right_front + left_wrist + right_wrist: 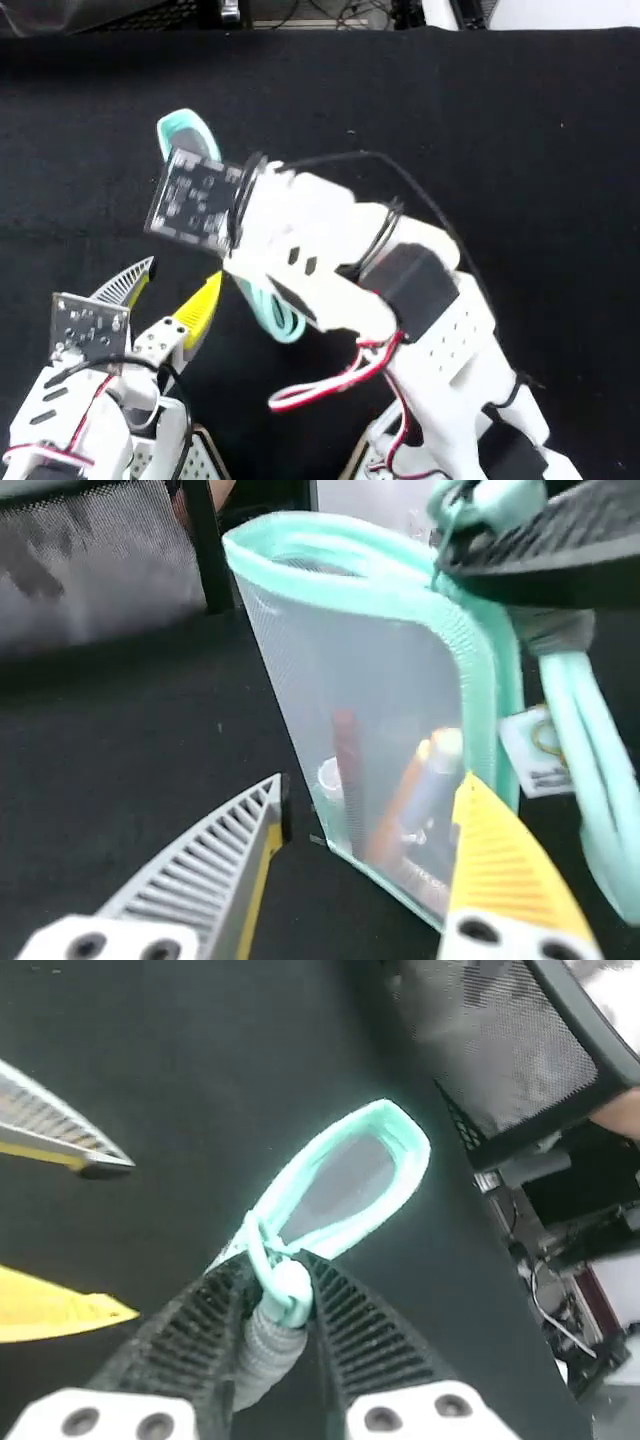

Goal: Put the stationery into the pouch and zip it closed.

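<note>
Mint cord and a small mint knob, which I take for the zip pull [287, 1292], sit pinched between the black fingers of the right gripper [285, 1270], so that claw is clamped on it. From there the pouch [352, 1172] runs straight away from the claw, its mouth gaping as a long oval all the way to the far tip. That is the relation the next move turns on: the unzipped stretch lies ahead of the right claw along the pouch's long axis, so I judge the pull has to travel that way.

Stationery [420, 785] is already inside, at least 2 pens showing through the mesh wall. The pouch hangs in the air from the right gripper, left of the bench's [500, 120] middle, its length pointing from the arms' edge toward the far edge.

At the pouch's near end, the left gripper [370, 785] is spread wide and holds nothing, 1 grey finger to one side and 1 yellow to the other. It is the nearer arm for bracing that end. I cannot tell whether it touches the mesh.
</note>
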Controlling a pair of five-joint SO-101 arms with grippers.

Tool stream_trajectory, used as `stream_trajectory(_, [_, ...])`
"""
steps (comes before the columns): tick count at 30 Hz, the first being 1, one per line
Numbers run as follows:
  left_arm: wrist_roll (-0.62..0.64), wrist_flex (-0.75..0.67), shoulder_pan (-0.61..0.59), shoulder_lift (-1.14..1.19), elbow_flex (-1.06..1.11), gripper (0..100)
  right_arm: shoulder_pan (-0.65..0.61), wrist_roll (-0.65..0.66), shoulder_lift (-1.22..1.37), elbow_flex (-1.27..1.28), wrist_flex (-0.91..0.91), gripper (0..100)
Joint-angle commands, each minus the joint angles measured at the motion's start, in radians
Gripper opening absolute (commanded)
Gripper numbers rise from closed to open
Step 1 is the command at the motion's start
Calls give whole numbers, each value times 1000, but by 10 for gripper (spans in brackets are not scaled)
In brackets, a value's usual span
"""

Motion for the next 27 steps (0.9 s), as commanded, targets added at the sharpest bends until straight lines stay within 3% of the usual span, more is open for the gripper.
stream_trajectory(1, [3, 23, 44, -8, -101, 278, 35, 8, 15, -70, 2, 12])
stream_trajectory(7, [49, -46, 239, 44, -102, 278, 26, 8, 18, -70, 2, 12])
stream_trajectory(12, [74, -152, 260, 169, -93, 278, 26, 6, 15, -71, 12, 12])
stream_trajectory(18, [72, -256, 142, 236, -31, 278, 26, 6, 15, -124, 120, 12])
stream_trajectory(27, [71, -261, 38, 163, 73, 278, 26, 8, 15, -254, 218, 12])
